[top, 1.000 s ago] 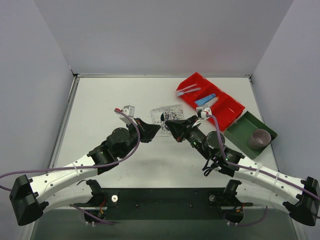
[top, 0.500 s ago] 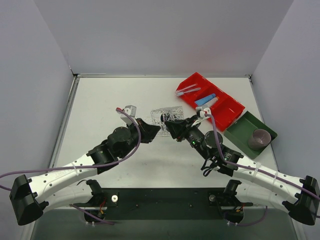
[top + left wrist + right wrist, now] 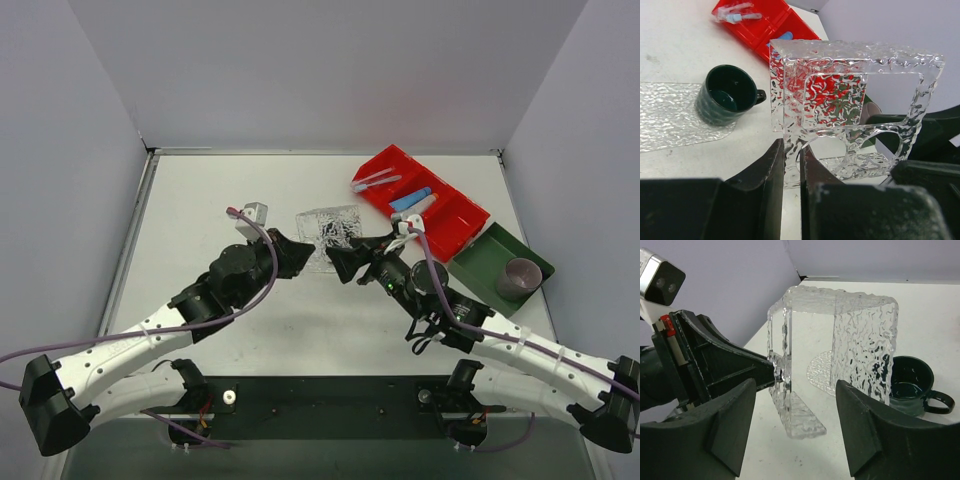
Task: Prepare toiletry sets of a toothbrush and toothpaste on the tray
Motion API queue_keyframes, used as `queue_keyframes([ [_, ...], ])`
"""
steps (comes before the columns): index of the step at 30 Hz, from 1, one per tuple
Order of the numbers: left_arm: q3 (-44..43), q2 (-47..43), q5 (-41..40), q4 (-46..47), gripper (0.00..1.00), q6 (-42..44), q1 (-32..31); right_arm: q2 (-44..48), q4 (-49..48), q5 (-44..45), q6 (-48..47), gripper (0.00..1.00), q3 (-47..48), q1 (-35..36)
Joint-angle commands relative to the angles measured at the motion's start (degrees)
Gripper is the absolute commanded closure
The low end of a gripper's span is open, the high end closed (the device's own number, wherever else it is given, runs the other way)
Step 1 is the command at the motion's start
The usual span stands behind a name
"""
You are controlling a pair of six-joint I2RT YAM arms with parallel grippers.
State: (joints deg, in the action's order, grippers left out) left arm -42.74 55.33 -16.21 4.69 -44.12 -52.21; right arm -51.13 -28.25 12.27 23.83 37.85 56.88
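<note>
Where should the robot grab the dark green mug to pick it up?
Probably by the rim of the mug, from straight above. It stands upright with its mouth open, so one jaw can slip inside and one outside the wall. Its small handle sticks out sideways, but looks too tight for a jaw.

Soft, even light fell from overhead, and the white bench [image 3: 200, 200] looked bright with no burnt-out patches. Shadows were faint and short, pooled just under the left claw [image 3: 306, 257] and the right claw [image 3: 336, 262]. In both wrist views each claw's own fingers [image 3: 770, 185], nearest the lens, showed as dark, blurred masses. Ahead of the left claw, the clear holder [image 3: 840, 100] it pinched scattered small glints and warped the red bin [image 3: 767, 22] behind it. The top view was sharp throughout.
</note>
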Motion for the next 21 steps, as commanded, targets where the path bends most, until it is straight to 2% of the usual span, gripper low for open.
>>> queue_keyframes([
  [1,-3.75,-0.66,0.91,0.15,1.0,1.75,2.28,2.26,2.32,0.03,-2.21,0.39,4.6,0.51],
  [7,-5.51,-0.4,3.02,-3.28,1.0,3.16,4.56,3.58,7.24,-2.51,-3.97,0.34,7.33,0.51],
  [12,-6.83,-0.31,12.05,-7.5,1.0,4.13,11.06,5.08,13.64,-4.36,-5.73,0.31,10.31,0.16],
  [15,-7.79,-1.19,13.39,-12.48,1.0,6.49,14.66,5.61,18.21,-3.4,-7.22,0.29,11.9,-0.36],
  [18,-8.67,-2.16,14.97,-16.36,1.0,8.42,18.09,6.57,22.88,-1.46,-6.18,0.28,12.43,-3.43],
  [21,-9.2,-2.07,19.7,-19.71,1.0,10.27,22.47,7.8,26.31,-5.84,-4.42,0.27,11.82,-8.52],
])
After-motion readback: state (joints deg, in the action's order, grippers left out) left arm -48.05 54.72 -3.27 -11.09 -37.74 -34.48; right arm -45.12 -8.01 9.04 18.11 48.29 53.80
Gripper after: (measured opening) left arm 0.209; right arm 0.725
